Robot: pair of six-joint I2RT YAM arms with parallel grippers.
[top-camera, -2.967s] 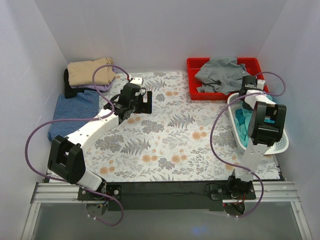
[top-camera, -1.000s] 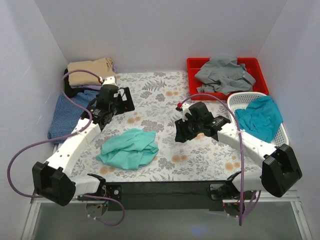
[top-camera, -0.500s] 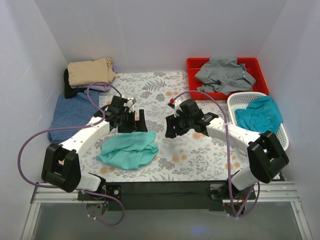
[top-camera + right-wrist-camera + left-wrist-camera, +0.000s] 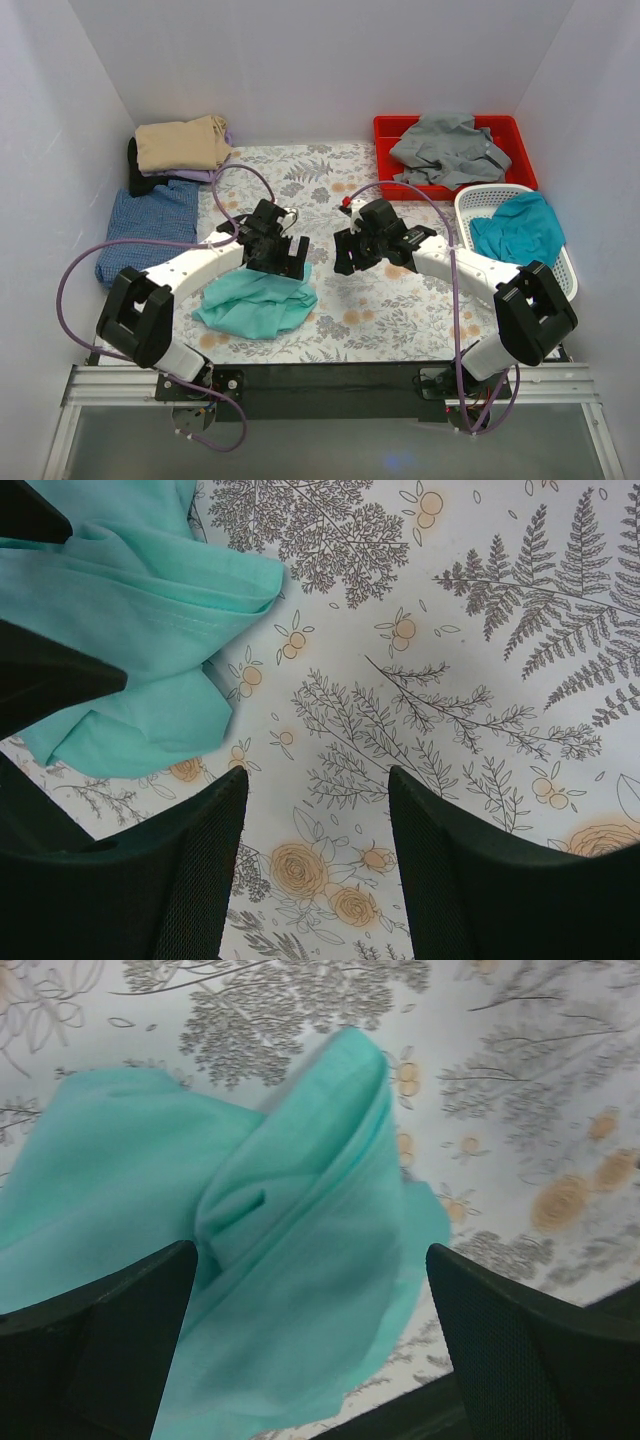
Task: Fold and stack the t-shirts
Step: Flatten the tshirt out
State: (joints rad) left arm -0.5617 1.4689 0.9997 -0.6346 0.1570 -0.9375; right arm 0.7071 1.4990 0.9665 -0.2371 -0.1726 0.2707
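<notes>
A crumpled mint green t-shirt (image 4: 258,303) lies on the floral cloth near the front left; it fills the left wrist view (image 4: 280,1260) and shows at the upper left of the right wrist view (image 4: 140,650). My left gripper (image 4: 287,265) hovers open over the shirt's far edge, cloth below its spread fingers (image 4: 520,1350), nothing pinched. My right gripper (image 4: 347,262) stands open to the shirt's right, above bare cloth, with nothing between its fingers (image 4: 470,880). A folded tan t-shirt (image 4: 182,143) tops a stack at the back left, with a blue one (image 4: 145,225) beside it.
A red bin (image 4: 393,187) at the back right holds a grey t-shirt (image 4: 445,148). A white basket (image 4: 560,293) on the right holds a teal t-shirt (image 4: 520,230). White walls close in the left, back and right sides.
The mint shirt has come from the basket onto the table. My left gripper has moved nearer, over the shirt's far edge. My right gripper has shifted far left and opened wider.
</notes>
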